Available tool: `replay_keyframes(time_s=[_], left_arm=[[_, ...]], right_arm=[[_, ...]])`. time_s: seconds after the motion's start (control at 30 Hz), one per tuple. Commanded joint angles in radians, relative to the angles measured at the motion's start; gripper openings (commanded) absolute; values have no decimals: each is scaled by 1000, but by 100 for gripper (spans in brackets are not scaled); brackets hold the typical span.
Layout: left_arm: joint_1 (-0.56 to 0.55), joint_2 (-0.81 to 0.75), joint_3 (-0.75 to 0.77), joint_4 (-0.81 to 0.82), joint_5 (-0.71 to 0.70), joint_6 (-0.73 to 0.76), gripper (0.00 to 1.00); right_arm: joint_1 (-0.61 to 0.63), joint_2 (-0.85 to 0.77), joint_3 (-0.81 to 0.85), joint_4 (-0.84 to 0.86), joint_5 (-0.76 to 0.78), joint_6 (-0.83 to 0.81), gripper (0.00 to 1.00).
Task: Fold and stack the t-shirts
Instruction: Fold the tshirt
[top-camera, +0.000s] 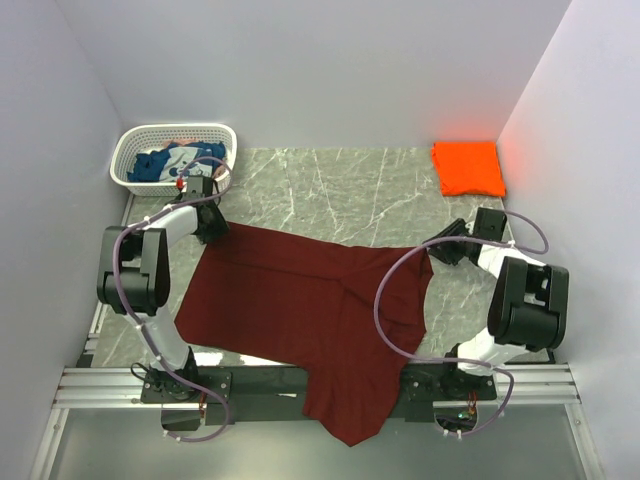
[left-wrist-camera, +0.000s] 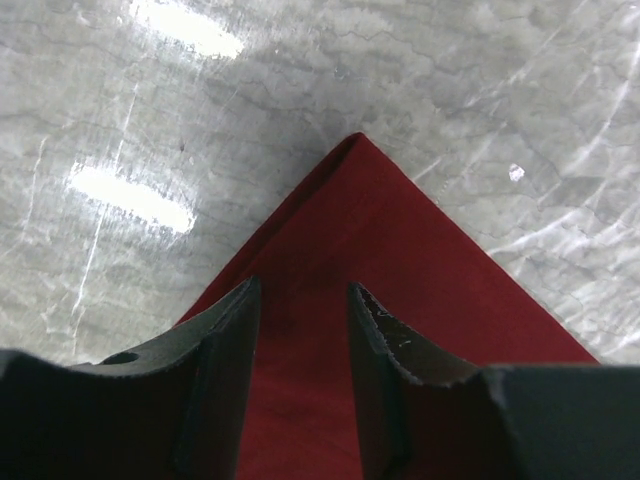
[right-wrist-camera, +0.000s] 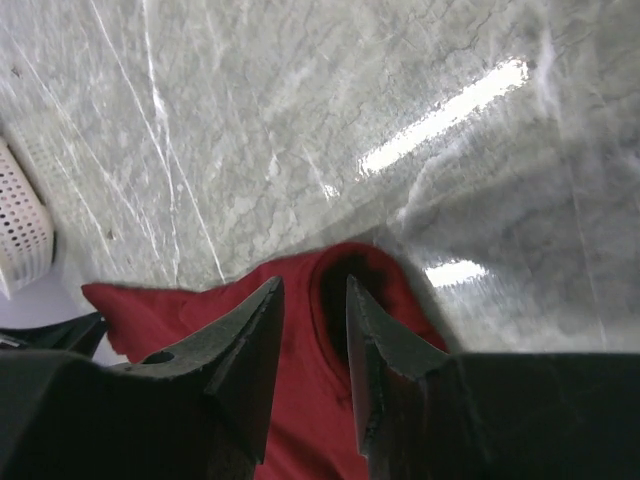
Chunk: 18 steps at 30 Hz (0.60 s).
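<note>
Maroon t-shirt (top-camera: 300, 300) directly beneath both sets of jaws, spread over the table (top-camera: 330, 190).

Left jaws parted, straddling one pointed corner of the cloth. Tip of that corner just ahead of the fingertips (left-wrist-camera: 240, 300), fabric flat underneath, nothing clenched.

Right jaws parted too, over the opposite corner. A rounded fold or opening of cloth just ahead of and between them; impossible to tell sleeve from collar.

Far edge of the shirt running straight from one set of jaws to the other. Rest of the cloth trailing back behind both, toward the arm bases, with one end drooping off the near table edge. Each corner nearest its own arm, so neither needing to reach across.

Likely next: pinching both corners together and drawing that edge back over the body for a first fold. Everything hinging on an even lift from both sides.

In the way: the right arm's purple cable (top-camera: 385, 300), looping across the cloth behind the right jaws and probably liable to snag.

Beyond and just left of the left jaws, a white basket (top-camera: 135, 150) holding a blue t-shirt (top-camera: 160, 165). Well beyond the right jaws, an orange t-shirt (top-camera: 467, 167), already folded, clear of the path.
</note>
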Motion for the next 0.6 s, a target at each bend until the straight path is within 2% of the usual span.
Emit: replay_keyframes(time_s=[0.0,0.2,0.3,0.4,0.43,0.57], left_arm=[[1,19,47,26,6,9,45],[1,31,41,8,-10,3,43],[1,39,41,-6,-32,3,42],[2,47,39,-12,-32,5,41],[4,50,38,-17,-35,3,41],[5,63,44,-40,-49,-4,40]], right_arm=[[-5,44,-15,111,-58,24,39],[-6,102,-45,194,-92,61,38],[-20,113,-70,219,-78,87,34],[-49,102,-108,263,-85,111,26],[-66,98,-123,271,-84,116,18],[-89,81,-131,262,-73,105,8]])
